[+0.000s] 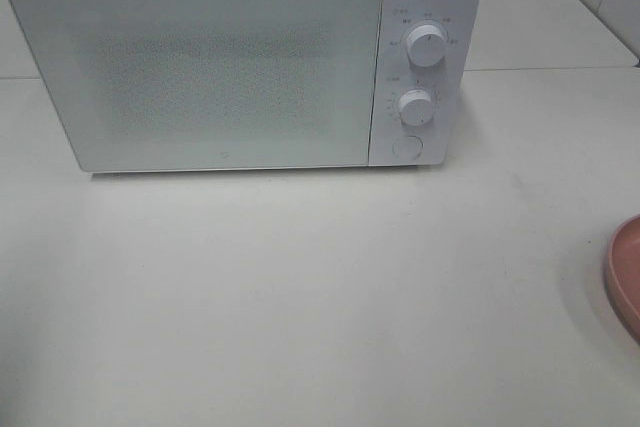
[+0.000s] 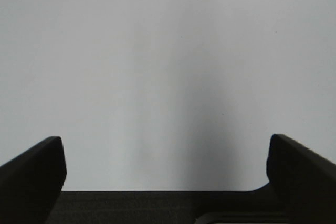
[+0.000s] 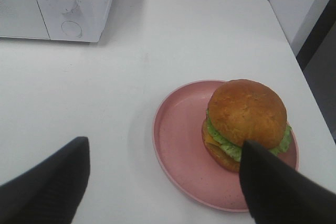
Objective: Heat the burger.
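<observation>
In the right wrist view the right pincer (image 3: pixel 165 182) has its two dark fingers (image 3: pixel 50 182) spread wide, with nothing between them, and it hangs above the white tabletop (image 3: pixel 105 103). Just past the fingertips lies a round pink plate (image 3: pixel 178 145), and the burger (image 3: pixel 245 121) sits on it, placed toward one side of the plate and not in its centre. The burger stands upright, with a golden-brown domed bun on top, green lettuce coming out under the bun, and a darker layer below. One finger of the right pincer covers a small part of the burger's lower edge in this view, but I cannot tell if it touches it. The left pincer (image 2: pixel 165 166) is also spread wide, its dark fingers (image 2: pixel 31 171) standing far apart, and between them only a plain pale surface is visible, so it holds nothing. In the exterior high view neither pincer shows; only the edge of the pink plate (image 1: pixel 625 277) comes in at the right border, and the burger is outside that picture. Farther back on the tabletop (image 1: pixel 300 297) stands a white microwave (image 1: pixel 240 57) with its door (image 1: pixel 200 72) closed. On its right panel there are two round knobs (image 1: pixel 427 45), one above the other, and a round button (image 1: pixel 407 146) under them.
</observation>
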`<state>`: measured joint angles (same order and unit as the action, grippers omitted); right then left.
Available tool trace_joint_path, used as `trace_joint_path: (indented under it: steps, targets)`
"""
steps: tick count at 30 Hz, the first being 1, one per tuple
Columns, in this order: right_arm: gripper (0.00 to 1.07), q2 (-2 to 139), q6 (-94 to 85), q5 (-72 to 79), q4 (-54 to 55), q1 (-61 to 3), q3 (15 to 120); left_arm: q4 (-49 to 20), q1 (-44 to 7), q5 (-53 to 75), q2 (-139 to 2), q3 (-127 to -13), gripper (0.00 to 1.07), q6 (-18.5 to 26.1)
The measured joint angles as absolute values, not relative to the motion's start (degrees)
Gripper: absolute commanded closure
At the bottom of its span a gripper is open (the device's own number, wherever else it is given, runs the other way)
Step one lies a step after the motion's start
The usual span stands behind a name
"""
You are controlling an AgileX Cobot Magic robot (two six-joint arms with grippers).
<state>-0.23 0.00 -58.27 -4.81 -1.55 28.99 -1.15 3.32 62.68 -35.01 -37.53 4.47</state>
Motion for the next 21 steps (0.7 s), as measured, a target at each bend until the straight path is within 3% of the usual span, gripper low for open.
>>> trace_joint_path:
  steps: [8, 21]
  targets:
    - [0.32, -0.23, 0.0, -58.27, -4.81, -1.55, 28.99, 0.97, 3.32, 60.45, -15.36, -29.68, 0.1, 4.47]
    - [0.32, -0.23, 0.0, -58.27, -4.81, -1.55, 28.99, 1.78, 3.32, 60.33, 0.06, -28.71, 0.1, 4.53]
